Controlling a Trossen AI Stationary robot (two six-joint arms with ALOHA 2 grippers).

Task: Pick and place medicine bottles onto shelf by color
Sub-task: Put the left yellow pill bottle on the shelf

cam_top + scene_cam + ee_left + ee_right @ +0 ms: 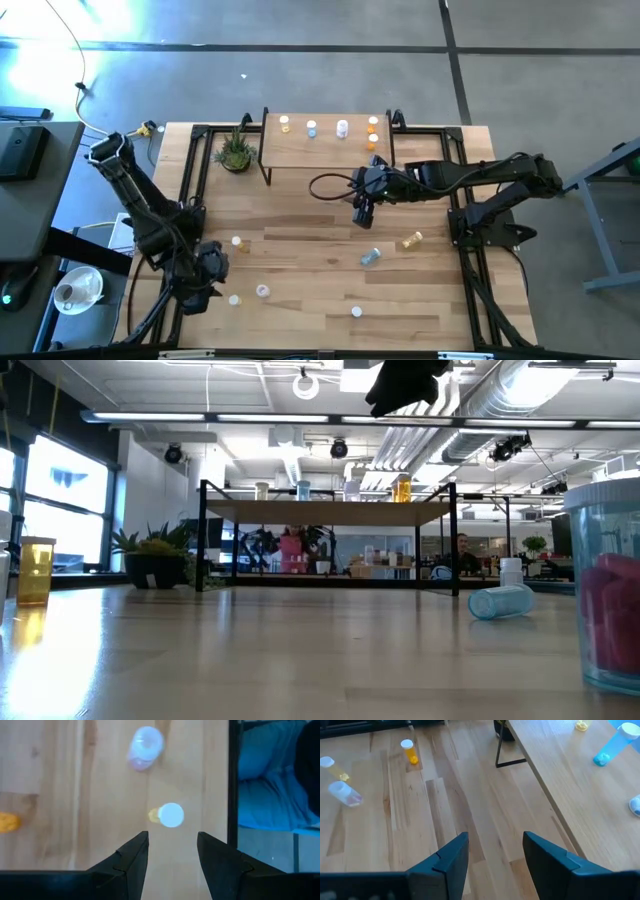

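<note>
Left gripper: fingers parted, empty, hanging straight above a standing yellow bottle near the table's front-left edge.
Right gripper: fingers parted, empty, above mid-table just in front of the shelf.
Shelf: four bottles along its back edge, a fifth in front of the right-hand one, white caps up.
Table: teal bottle and amber bottle lying on their sides right of centre; others upright at front-left and front centre.
Potted plant: just left of shelf.

Bright overhead glare; blurred left-wrist view
</note>
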